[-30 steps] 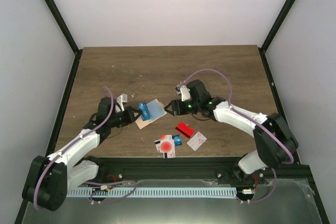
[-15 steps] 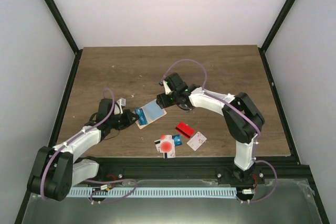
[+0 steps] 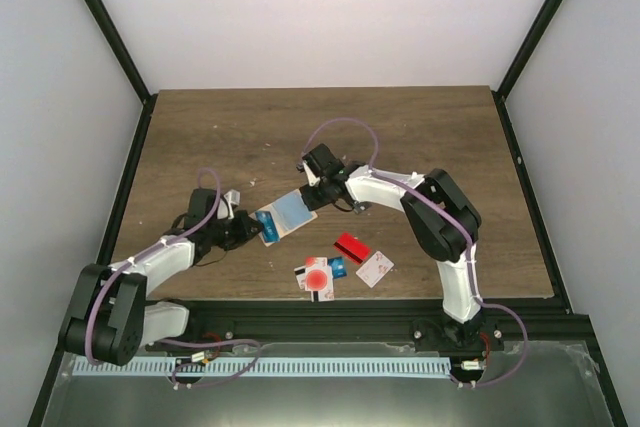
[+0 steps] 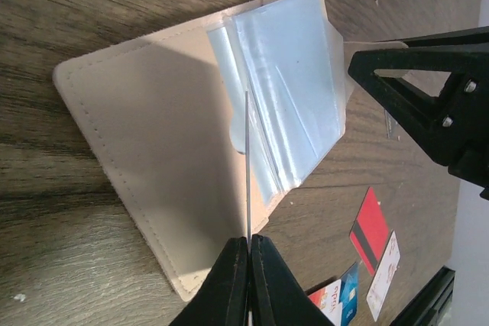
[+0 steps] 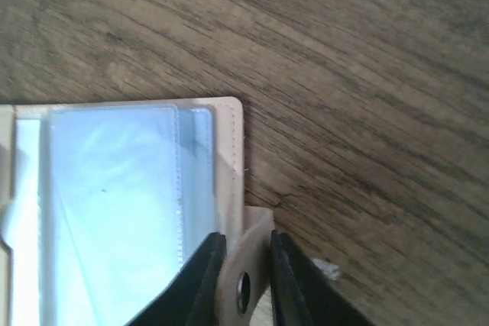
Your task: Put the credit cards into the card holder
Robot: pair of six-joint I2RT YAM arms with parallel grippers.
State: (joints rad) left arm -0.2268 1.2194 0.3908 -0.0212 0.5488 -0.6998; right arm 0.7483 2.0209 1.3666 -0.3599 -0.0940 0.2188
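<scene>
Spanning the enclosure floor, the wooden desk [image 3: 400, 137] carried every item of the task. Both arms reached inward from the near edge and met at the middle of the desk, the left arm [image 3: 150, 267] from the near left and the right arm [image 3: 440, 217] folded back toward the centre.

The card holder [image 4: 153, 158] lay opened flat between them, inner face up, so that its pockets were exposed for loading. Its clear plastic sleeves [image 4: 286, 97] fanned across the half nearer the right arm.

Five loose credit cards [image 3: 320, 277] lay in a cluster nearer the arm bases, well apart from the holder: a red card [image 3: 351, 245], a white card with a red dot [image 3: 317, 277], a white card with small marks [image 3: 375, 267], a blue card, and one partly hidden under the dotted card. None of these was in the holder yet.

The left gripper [image 4: 248, 246] was clamped together on a blue card [image 3: 267, 225]. The left wrist view showed that card edge-on, standing over the holder's fold beside the sleeves. This attitude appeared intended to present the thin edge to a sleeve mouth.

The right gripper [image 5: 247, 238] was closed narrowly on the holder's tab [image 5: 258, 227], one finger against each edge, just above the snap hole. This grip most likely served to pin the holder so that it would not slide when the card was pushed in.
</scene>
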